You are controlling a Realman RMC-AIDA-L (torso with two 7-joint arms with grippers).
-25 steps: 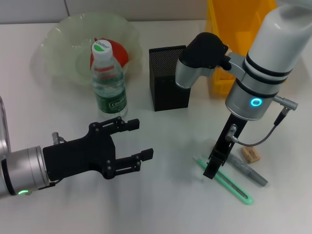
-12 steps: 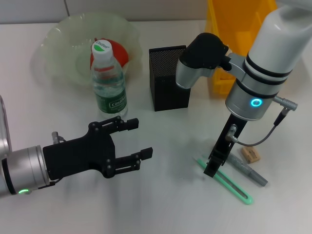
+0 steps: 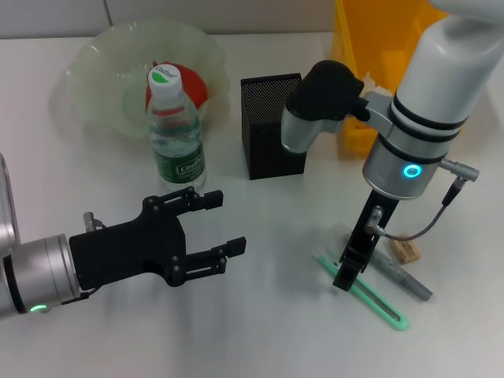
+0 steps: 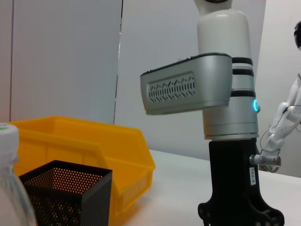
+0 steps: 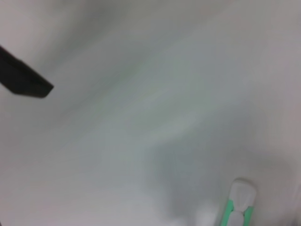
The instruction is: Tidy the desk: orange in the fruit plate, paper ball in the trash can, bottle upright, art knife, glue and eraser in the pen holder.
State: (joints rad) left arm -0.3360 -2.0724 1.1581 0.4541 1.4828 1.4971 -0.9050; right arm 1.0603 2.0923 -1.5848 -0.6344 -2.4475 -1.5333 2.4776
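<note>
The right gripper (image 3: 344, 276) points straight down at the table (image 3: 260, 331), its tip at or just above the art knife (image 3: 364, 293); its fingers are parted, not yet closed on the knife. The knife lies flat, with the glue (image 3: 398, 272) just beside it and roughly parallel, and the eraser (image 3: 405, 250) touching or nearly touching the glue on the side away from the knife.

Well away from the knife, the left gripper (image 3: 219, 227) hovers above the table with its fingers spread wide, holding nothing.

Beyond the knife stands the pen holder (image 3: 268, 138); nothing is visible inside it. The trash can (image 3: 378, 47) sits behind the right arm, its contents hidden. Beside the pen holder the bottle (image 3: 175, 134) stands upright, directly in front of the fruit plate (image 3: 118, 63), which holds the orange (image 3: 193, 83).
</note>
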